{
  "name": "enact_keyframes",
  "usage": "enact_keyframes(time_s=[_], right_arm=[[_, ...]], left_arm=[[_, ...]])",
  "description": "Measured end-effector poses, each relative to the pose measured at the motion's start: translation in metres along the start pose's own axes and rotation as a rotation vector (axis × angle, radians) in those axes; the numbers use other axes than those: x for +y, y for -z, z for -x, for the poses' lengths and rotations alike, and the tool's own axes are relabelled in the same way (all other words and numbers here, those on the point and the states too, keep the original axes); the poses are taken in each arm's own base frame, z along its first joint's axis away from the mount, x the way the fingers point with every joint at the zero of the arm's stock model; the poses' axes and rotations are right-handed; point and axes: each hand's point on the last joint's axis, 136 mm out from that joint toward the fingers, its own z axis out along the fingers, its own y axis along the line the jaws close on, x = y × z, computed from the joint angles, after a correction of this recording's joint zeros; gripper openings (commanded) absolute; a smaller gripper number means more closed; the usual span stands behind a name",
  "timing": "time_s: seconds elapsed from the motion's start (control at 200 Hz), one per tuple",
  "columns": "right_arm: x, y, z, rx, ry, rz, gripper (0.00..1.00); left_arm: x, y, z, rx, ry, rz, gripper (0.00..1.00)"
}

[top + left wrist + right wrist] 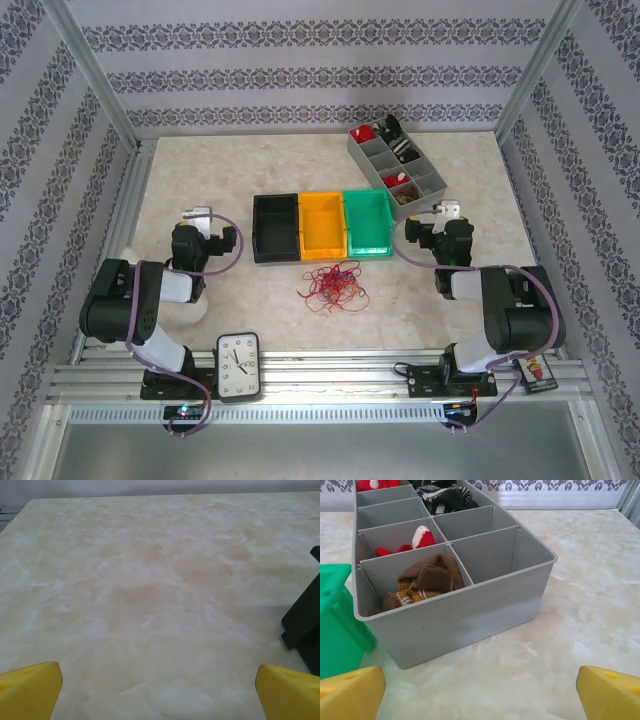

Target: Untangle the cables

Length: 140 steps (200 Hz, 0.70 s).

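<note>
Left arm: folded at the elbow, forearm low over the table (200,300). The left gripper (198,213) points away from the bases. In its wrist view the left gripper (159,690) has both yellow fingertips (30,690) at the frame's bottom corners. The jaws are spread wide, holding nothing, with bare marbled surface between them. A corner of the black bin (305,620) stands ahead and to the right of the jaws, cut off by the frame edge.

Right arm: folded likewise, with the right gripper (448,210) facing the same way. Its wrist view shows the right gripper (480,692) with jaws fully apart and empty. The grey compartment tray (470,615) stands just ahead of the jaws, untouched. The green bin (340,615) is ahead to their left, partly out of frame. The tray's nearest left compartment holds a brown cloth item (427,580), whose identity is unclear. The tray's far end is cropped.

The cables (335,285) lie in a loose red and orange clump behind both sets of jaws. They sit right of the left jaws, left of the right jaws and well apart from each. Individual strands cannot be counted.
</note>
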Motion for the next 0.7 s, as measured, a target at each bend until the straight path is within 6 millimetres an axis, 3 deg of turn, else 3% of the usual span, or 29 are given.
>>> enact_keyframes(time_s=[0.7], right_arm=[[0.0009, 0.0000, 0.0002, 0.000, 0.000, 0.005, 0.98]], left_arm=[[0.0021, 0.0001, -0.0001, 0.000, 0.000, 0.012, 1.00]])
